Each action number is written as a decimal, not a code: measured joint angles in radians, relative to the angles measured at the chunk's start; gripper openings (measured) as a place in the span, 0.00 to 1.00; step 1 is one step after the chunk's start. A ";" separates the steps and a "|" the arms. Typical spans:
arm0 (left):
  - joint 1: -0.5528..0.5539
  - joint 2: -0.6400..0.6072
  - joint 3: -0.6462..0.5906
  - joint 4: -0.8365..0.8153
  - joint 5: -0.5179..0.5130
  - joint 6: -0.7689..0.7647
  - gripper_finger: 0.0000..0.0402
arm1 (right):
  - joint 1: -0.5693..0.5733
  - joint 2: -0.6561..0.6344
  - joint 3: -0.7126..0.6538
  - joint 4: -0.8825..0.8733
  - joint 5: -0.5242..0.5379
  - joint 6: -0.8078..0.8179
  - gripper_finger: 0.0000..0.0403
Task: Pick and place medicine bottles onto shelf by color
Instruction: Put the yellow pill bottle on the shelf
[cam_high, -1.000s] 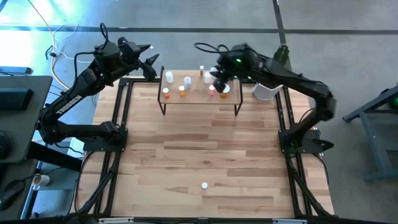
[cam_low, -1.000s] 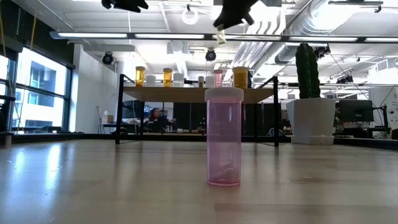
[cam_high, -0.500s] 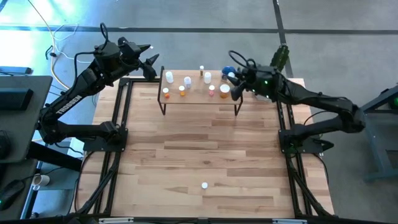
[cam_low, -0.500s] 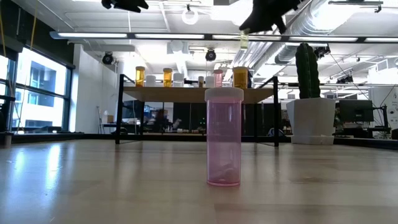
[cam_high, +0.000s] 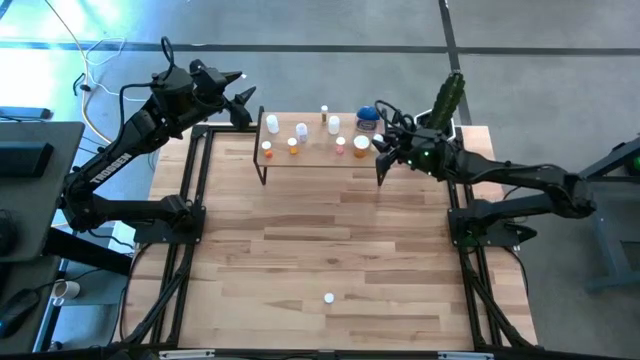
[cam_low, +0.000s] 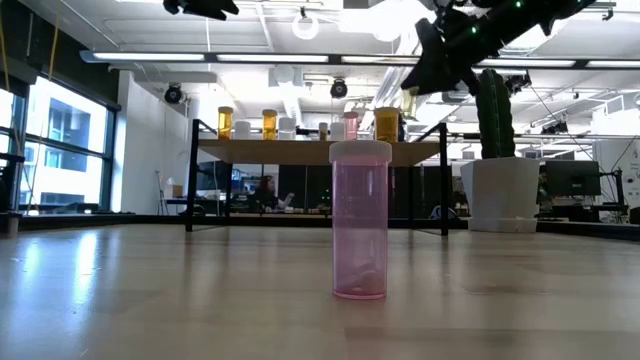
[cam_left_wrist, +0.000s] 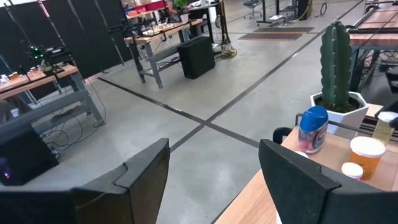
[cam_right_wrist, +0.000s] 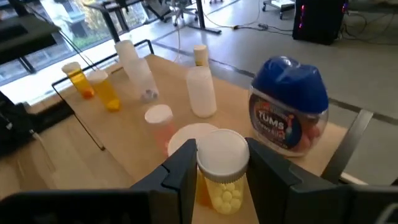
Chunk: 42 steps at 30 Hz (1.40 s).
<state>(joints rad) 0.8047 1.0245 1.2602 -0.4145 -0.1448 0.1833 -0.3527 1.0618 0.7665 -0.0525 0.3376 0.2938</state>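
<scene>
A: One pink bottle stood upright, alone, on the near part of the table; in the high view it showed as a small white cap.

B: Position of the shelf?

A: At the far edge of the table, between the two arms. On it stood the remaining medicine bottles: white ones, amber ones, a pinkish one and a wider one with a white lid. A small bottle with a tan cap stood at the middle of the back edge, and a blue-lidded jar toward the far right end.

B: State of the right tool?

A: It hung just off the shelf's right end, above table level. Its fingers were narrowly parted and clamped on a white-capped bottle with pale yellow tablets inside. The blue-lidded jar was just beyond that bottle in the right wrist view.

B: State of the left tool?

A: It hung off the shelf's far left corner, raised. Its fingers were spread wide with nothing between them.

B: Anything beyond the shelf?

A: A cactus in a white pot stood at the far right corner of the table.
</scene>
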 joint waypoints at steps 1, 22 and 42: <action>0.000 0.000 0.000 0.000 0.000 0.000 0.59 | 0.000 -0.001 -0.011 0.013 -0.001 0.008 0.26; 0.000 0.000 0.000 -0.014 0.006 -0.042 0.59 | 0.000 0.041 -0.031 -0.067 -0.082 -0.047 0.26; 0.000 0.000 0.000 -0.055 0.011 -0.051 0.59 | 0.000 0.062 -0.029 -0.068 -0.091 -0.033 0.31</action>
<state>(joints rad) 0.8047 1.0248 1.2602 -0.4693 -0.1341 0.1322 -0.3527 1.1240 0.7372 -0.1203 0.2467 0.2613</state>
